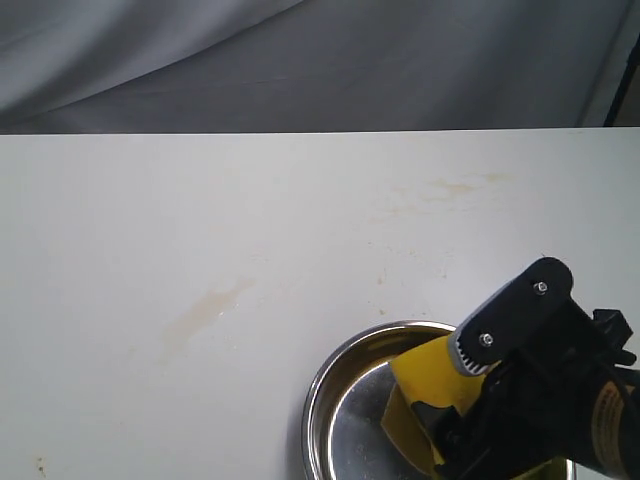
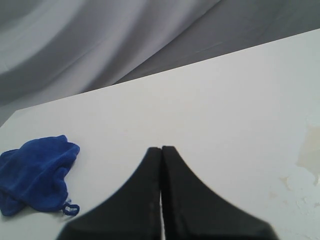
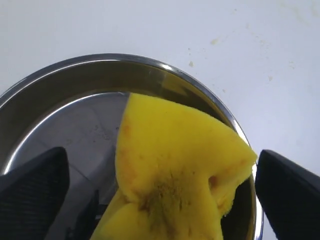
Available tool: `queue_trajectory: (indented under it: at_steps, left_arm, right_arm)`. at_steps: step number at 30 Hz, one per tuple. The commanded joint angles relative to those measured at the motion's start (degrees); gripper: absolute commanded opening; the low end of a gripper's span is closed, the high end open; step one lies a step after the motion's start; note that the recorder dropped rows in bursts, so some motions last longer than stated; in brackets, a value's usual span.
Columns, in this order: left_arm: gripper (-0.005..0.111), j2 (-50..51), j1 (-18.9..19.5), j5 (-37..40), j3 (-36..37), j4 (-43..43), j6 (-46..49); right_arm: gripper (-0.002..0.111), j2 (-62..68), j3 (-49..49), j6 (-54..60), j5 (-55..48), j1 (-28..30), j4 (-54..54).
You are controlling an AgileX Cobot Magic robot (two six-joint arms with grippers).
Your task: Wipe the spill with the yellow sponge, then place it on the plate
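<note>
The yellow sponge [image 1: 425, 380] lies creased inside the steel plate [image 1: 325, 385] at the front right of the white table. My right gripper [image 1: 450, 388] stands over the plate, open, with the sponge [image 3: 175, 165] between its wide-apart fingers [image 3: 35, 185] and a gap showing on both sides. The plate's rim [image 3: 100, 59] curves round behind the sponge. A faint tan smear of the spill [image 1: 205, 308] marks the table left of the plate. My left gripper [image 2: 161, 150] is shut on nothing above bare table, and the exterior view does not show it.
A crumpled blue cloth [image 2: 35, 172] lies on the table off to one side of the left gripper. Another pale tan stain [image 1: 465, 185] sits near the far right of the table. A grey curtain [image 1: 300, 60] hangs behind the table's back edge.
</note>
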State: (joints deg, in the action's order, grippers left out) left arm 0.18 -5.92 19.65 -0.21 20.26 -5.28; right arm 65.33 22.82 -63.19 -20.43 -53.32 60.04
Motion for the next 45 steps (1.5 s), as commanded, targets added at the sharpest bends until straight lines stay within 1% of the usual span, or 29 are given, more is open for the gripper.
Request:
queue_trajectory:
  at_steps: [1,5,9,14,18,22,26,30,34,36,45]
  left_arm:
    - [0.000,-0.2,-0.3,-0.2,0.2,0.0,-0.2]
    - [0.000,-0.2,-0.3,-0.2,0.2,0.0,-0.2]
    - [0.000,-0.2,-0.3,-0.2,0.2,0.0,-0.2]
    - [0.000,-0.2,-0.3,-0.2,0.2,0.0,-0.2]
    - [0.000,-0.2,-0.3,-0.2,0.2,0.0,-0.2]
    - [0.000,-0.2,-0.3,-0.2,0.2,0.0,-0.2]
    - [0.000,-0.2,-0.3,-0.2,0.2,0.0,-0.2]
    - [0.000,-0.2,-0.3,-0.2,0.2,0.0,-0.2]
    - [0.000,-0.2,-0.3,-0.2,0.2,0.0,-0.2]
    - [0.000,-0.2,-0.3,-0.2,0.2,0.0,-0.2]
    - [0.000,-0.2,-0.3,-0.2,0.2,0.0,-0.2]
  right_arm:
    - [0.086,-1.1,0.8,-0.5,0.4,0.2,1.0]
    - [0.081,-4.9,1.0,-0.5,0.4,0.2,0.9]
    - [0.073,-12.7,1.0,-0.5,2.2,0.2,0.9]
    - [0.054,-24.1,1.0,-0.4,8.2,0.2,0.9]
    - [0.034,-32.4,1.0,-0.3,7.7,0.2,0.7]
    - [0.015,-38.7,1.0,0.9,7.3,0.2,-2.4]
    - [0.001,-41.2,1.0,3.2,7.3,0.2,-4.1]
    - [0.000,-41.1,1.0,5.7,8.2,-0.1,-7.7]
    - [0.000,-41.1,1.0,17.3,9.0,-2.2,-16.5]
    - [0.000,-41.1,1.0,20.6,9.0,-3.7,-18.4]
    - [0.000,-41.1,1.0,22.9,11.1,-10.3,-18.9]
